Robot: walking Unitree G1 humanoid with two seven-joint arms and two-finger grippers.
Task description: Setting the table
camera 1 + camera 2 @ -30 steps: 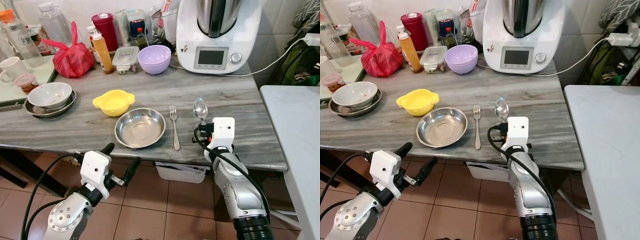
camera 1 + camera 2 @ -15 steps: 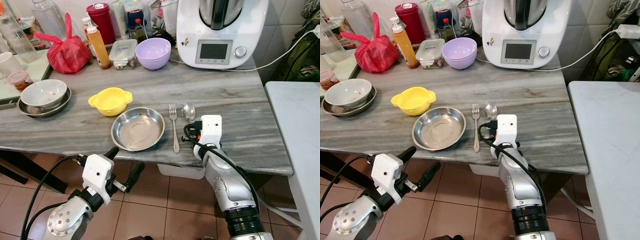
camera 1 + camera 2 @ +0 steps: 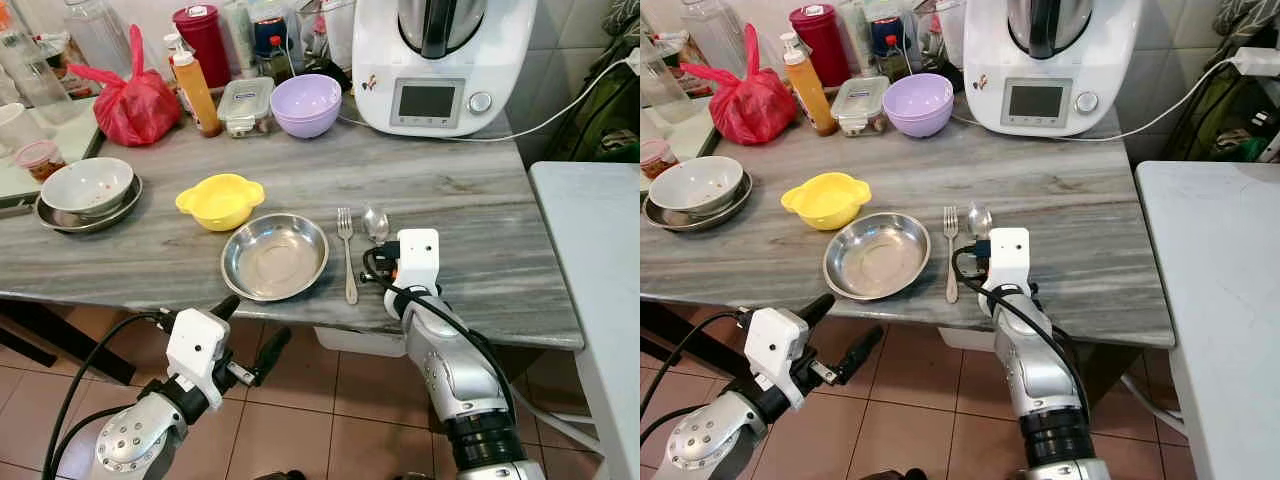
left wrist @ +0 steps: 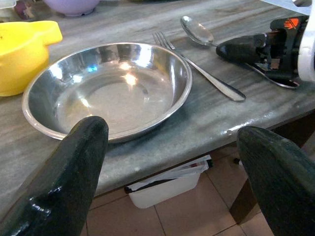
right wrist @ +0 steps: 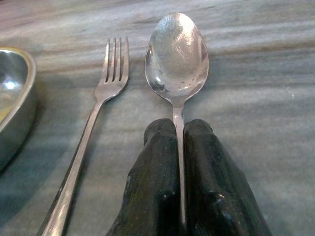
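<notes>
1. Grey marble-look counter point(image 3: 480, 200), tiled floor below; white kitchen appliance point(image 3: 440, 60) and purple bowl point(image 3: 307, 104) at the back.
2. Steel plate point(image 3: 276, 256) near the front edge; yellow bowl point(image 3: 219, 200) just behind it.
3. Fork point(image 3: 347, 255) lies just right of the plate.
4. Right tool point(image 5: 178, 147) clenched on the spoon point(image 5: 177, 56) handle, spoon low beside the fork, bowl end pointing away.
5. Left tool point(image 3: 245, 335) released, fingers spread, just off the counter edge.
</notes>
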